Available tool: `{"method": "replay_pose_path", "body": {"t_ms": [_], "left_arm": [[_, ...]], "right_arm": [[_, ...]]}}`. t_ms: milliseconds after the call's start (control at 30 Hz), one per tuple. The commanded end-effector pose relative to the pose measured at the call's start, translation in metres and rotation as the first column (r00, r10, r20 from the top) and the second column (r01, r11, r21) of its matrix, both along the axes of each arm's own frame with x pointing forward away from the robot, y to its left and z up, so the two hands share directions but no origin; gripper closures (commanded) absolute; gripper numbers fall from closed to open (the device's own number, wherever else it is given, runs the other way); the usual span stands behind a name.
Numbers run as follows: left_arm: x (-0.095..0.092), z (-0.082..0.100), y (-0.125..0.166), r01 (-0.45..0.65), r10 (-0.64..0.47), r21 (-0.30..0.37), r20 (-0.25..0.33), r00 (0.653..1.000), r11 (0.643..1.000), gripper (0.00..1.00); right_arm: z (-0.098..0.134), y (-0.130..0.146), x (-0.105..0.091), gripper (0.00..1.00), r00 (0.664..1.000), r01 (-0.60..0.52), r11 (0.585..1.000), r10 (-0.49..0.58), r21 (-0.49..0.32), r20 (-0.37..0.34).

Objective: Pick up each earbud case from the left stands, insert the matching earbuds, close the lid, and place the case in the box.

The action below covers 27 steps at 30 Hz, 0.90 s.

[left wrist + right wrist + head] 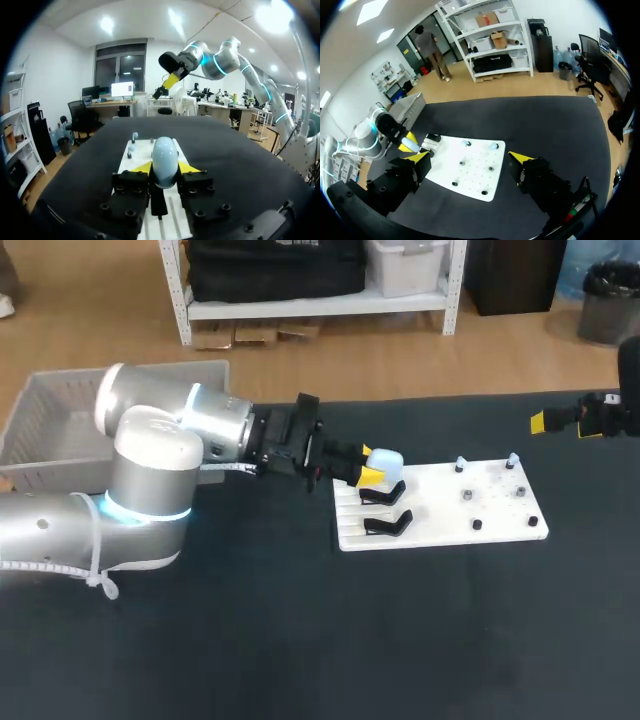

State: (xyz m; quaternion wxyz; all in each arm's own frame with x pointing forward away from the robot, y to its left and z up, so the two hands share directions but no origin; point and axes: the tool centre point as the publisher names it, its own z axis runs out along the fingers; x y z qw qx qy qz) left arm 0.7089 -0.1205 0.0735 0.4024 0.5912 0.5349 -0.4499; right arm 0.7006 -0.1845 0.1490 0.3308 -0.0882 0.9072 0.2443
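A pale blue earbud case (386, 459) sits between the yellow fingertips of my left gripper (368, 471), which is shut on it just above the upper black stand (383, 492). The left wrist view shows the closed, rounded case (165, 159) pinched from both sides, over the white board (150, 150). A second black stand (388, 523) is bare. Two small pale earbuds (460, 463) (511, 458) sit on pegs at the board's far edge. My right gripper (545, 422) hangs open, high at the table's right, well away from the board (470, 172).
A grey bin (60, 420) stands at the table's back left, behind my left arm. Several small dark pegs (476, 524) dot the right half of the white board (440, 510). Black table surface surrounds the board.
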Motion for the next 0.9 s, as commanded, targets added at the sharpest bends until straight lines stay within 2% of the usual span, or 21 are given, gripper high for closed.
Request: {"method": "replay_pose_path", "body": {"t_ms": [33,233,900], "left_arm": [[-0.013,0.015,0.004,-0.069,0.070,-0.035,0.040,0.997,0.997,1.00],[-0.020,0.031,-0.003,-0.081,0.086,-0.062,0.095,0.992,0.995,1.00],[-0.020,0.031,-0.003,-0.081,0.086,-0.062,0.095,0.992,0.995,1.00]], "right_arm": [[0.000,-0.001,0.001,0.00,1.000,-0.003,1.000,0.003,0.001,-0.001],[0.000,-0.001,0.001,0.00,1.000,-0.003,1.000,0.003,0.001,-0.001],[0.000,-0.001,0.001,0.00,1.000,-0.003,1.000,0.003,0.001,-0.001]]}}
